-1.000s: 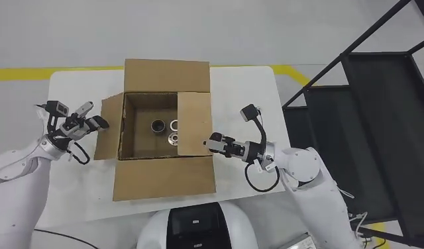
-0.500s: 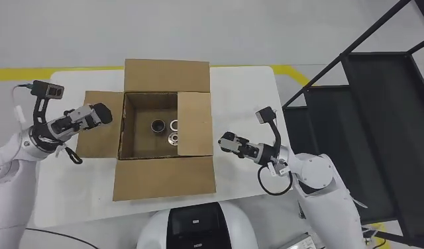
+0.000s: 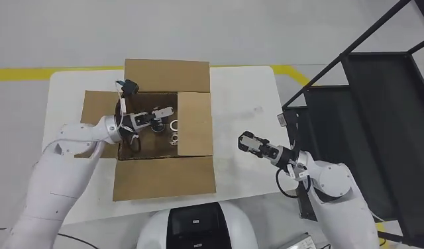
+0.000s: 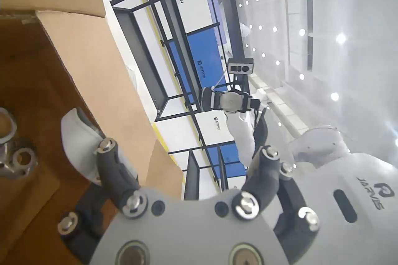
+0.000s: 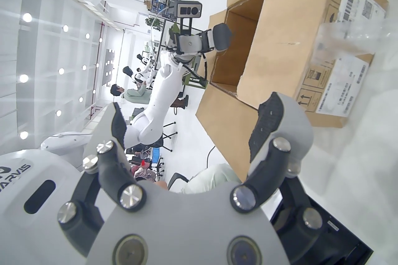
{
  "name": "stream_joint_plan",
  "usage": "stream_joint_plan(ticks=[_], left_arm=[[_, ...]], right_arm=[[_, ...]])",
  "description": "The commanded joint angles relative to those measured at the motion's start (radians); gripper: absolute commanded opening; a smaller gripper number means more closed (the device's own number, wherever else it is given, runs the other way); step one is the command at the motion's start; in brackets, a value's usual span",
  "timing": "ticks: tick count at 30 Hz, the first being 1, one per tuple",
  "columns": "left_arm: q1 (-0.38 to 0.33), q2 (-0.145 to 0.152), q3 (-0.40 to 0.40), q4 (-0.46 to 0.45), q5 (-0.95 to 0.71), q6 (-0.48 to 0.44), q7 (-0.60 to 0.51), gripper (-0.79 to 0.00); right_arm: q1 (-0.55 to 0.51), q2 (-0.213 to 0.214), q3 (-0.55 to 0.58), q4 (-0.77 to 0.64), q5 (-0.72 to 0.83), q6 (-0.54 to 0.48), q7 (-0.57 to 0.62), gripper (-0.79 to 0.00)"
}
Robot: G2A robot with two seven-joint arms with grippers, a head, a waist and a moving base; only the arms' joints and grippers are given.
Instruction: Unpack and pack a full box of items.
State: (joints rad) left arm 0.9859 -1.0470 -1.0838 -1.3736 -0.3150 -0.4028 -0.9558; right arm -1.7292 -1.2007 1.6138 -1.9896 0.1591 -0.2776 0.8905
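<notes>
Unpacking looks barely begun: the box (image 3: 165,77) stands open mid-table, with metal parts (image 3: 173,139) on its floor (a cup-like piece and some rings, I think). The left gripper (image 3: 162,113) hangs above them, fingers spread, empty. The right gripper (image 3: 244,142), likewise spread and empty, hovers near the right edge of the table (image 3: 238,103)

Left tool (image 3: 161,114) swung over the box (image 3: 167,75); right tool (image 3: 246,142) withdrew.

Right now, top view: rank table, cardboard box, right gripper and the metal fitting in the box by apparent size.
1. table
2. cardboard box
3. right gripper
4. metal fitting
The gripper is likely nearer the camera, so 3 over 4 holds only as seen.
</notes>
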Motion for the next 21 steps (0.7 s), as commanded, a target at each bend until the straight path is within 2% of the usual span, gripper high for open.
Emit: stream_joint_plan(ticks=[1,7,13,15,17,21], left_arm=[[-0.040,-0.018,0.055,0.047,0.029,-0.014,0.056,0.000],[-0.137,-0.069,0.164,0.198,0.106,-0.047,0.200,0.000],[-0.202,-0.111,0.228,0.330,0.111,-0.090,0.254,0.000],[-0.213,-0.122,0.242,0.352,0.083,-0.103,0.236,0.000],[-0.220,-0.130,0.250,0.359,0.020,-0.104,0.174,0.000],[-0.225,-0.132,0.232,0.346,-0.093,-0.113,0.049,0.000]], right_arm=[[-0.003,0.002,0.002,0.000,0.003,-0.002,0.001,0.000],[-0.011,0.009,0.007,-0.002,0.014,-0.012,0.006,0.000],[-0.025,0.015,0.017,-0.007,0.020,-0.019,0.012,0.000],[-0.027,0.017,0.013,-0.004,0.022,-0.018,0.017,0.000],[-0.023,0.019,0.005,0.003,0.024,-0.015,0.020,0.000],[-0.013,0.022,-0.014,0.007,0.018,-0.009,0.023,0.000]])
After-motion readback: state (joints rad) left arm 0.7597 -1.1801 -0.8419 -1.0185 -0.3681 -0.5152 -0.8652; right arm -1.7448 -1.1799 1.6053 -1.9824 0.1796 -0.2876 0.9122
